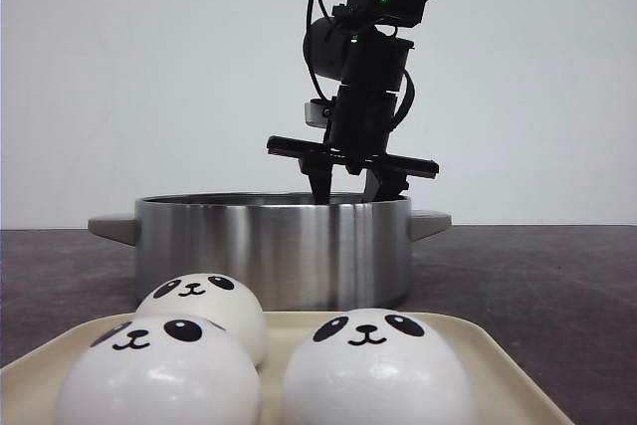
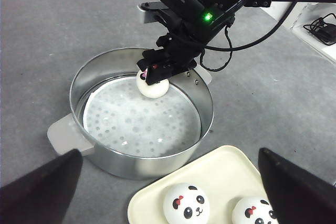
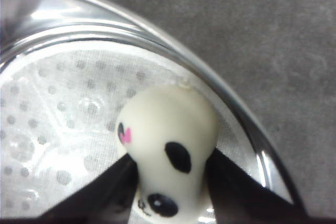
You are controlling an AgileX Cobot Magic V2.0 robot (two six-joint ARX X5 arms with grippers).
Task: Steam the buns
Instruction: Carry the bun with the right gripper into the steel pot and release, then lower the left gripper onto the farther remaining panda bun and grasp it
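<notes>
Three buns [image 1: 363, 370] wait on a cream tray [image 1: 508, 375] as the right end effector [image 2: 156, 72] pinches a fourth bun [image 3: 165, 150] inside the steel pot [image 1: 274, 246]; left end effector [image 2: 168, 182] spread.

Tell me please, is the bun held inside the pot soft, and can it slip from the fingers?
Probably soft: the bun looks pinched narrower where the right gripper squeezes it. Its glossy skin suggests it might slip, though the squeeze should help hold it. Its dome shape could let it roll a little on the dotted paper liner of the pot.
</notes>
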